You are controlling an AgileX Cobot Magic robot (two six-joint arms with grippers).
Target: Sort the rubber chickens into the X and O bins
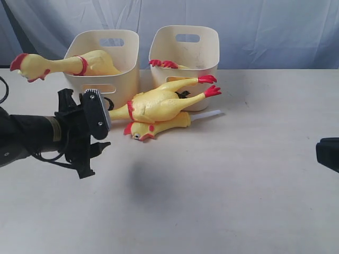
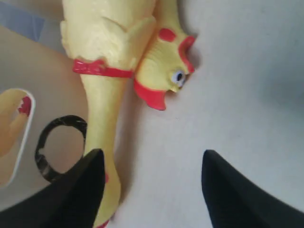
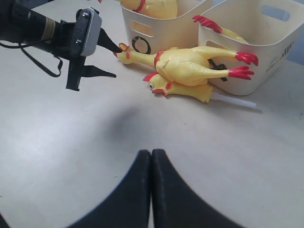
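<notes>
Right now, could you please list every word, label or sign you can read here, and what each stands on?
"O": black ring on the front of the left bin.
Black mark on the right bin: mostly hidden behind a rubber chicken, unreadable.
No other text visible.

The rubber chickens (image 1: pixel 159 103) are yellow with red combs, feet and neck bands. Both bins (image 1: pixel 127 53) are cream, one marked with a black O (image 3: pixel 141 44). The bench (image 1: pixel 238 201) is pale beige, the backdrop (image 1: pixel 265 26) light blue, the left end effector (image 2: pixel 152 156) black
</notes>
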